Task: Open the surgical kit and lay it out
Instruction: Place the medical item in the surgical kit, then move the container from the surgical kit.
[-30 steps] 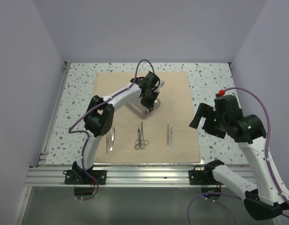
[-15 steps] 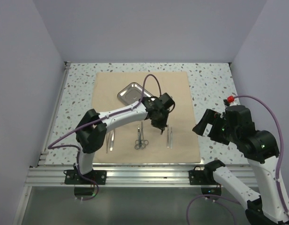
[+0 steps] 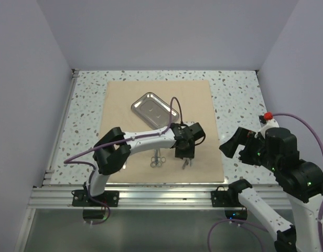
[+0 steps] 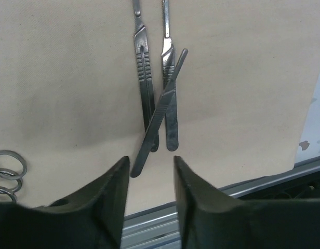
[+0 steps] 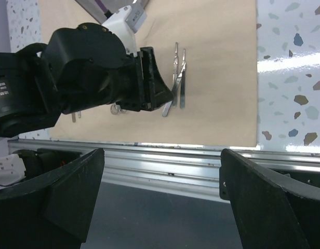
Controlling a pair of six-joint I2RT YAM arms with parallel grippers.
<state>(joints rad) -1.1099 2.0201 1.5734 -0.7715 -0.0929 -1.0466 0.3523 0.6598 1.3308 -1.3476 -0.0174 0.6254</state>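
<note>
The beige cloth wrap [image 3: 198, 100] lies spread flat on the table. The steel tray [image 3: 151, 109] sits empty at its back middle. My left gripper [image 3: 185, 158] hovers low over the cloth's near right part, open and empty [image 4: 149, 168]. Just ahead of its fingertips [image 4: 118, 179] lie three slim silver handles [image 4: 144, 78]. Two are parallel and one [image 4: 159, 111] lies slanted across them, its near end between the jaws. Ring-handled scissors or forceps [image 3: 157, 160] lie left of the gripper. My right gripper [image 3: 236, 146] is open wide and empty off the cloth's right edge.
The speckled table [image 3: 235, 94] surrounds the cloth, with grey walls at the back and sides. An aluminium rail [image 3: 161, 189] runs along the near edge, close behind my left fingers [image 4: 253, 179]. My left arm [image 3: 140, 137] stretches across the cloth's near half.
My left gripper has swung from the tray at the back to the slim handles at the cloth's near right. The tray now sits uncovered. My right arm has drifted right and nearer.
</note>
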